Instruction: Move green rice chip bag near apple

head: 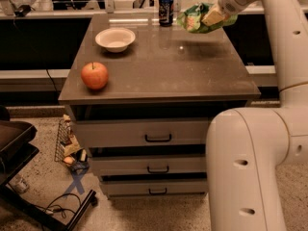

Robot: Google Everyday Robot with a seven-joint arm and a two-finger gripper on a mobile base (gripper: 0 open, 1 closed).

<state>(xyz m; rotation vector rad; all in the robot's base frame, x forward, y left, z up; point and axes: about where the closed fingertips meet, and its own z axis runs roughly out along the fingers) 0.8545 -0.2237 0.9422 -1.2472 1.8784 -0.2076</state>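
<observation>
Green rice chip bag (194, 19) is off the surface. You've got it hanging in the air over the far right part of the cabinet top (168, 66), just right of the soda can (166, 9). Gripper (211, 18) is at the bag's right side, top right of the camera view, on the end of the white arm (284, 57) that comes in along the right edge. Jaws are clamped on the crumpled foil. One tan finger (215, 16) shows pressed against the bag; the other is hidden behind it.

Bag print is white and orange patches, with lettering too small to read. The can is dark blue with a paler label area, and you can't make out the brand. It stands upright at the far edge of the top, and I can't tell whether the bag touches it.

Apple (95, 75) sits at the near left corner of the top, stem up, well apart from the bag and roughly diagonal to it. White bowl (115, 39) sits behind the apple, toward the far left, touching neither apple nor can.

Below the top are three drawers (144, 131) with dark handles. On the floor to the left of them are a wire basket (65, 141), contents too small to tell, and a cable (57, 203).
</observation>
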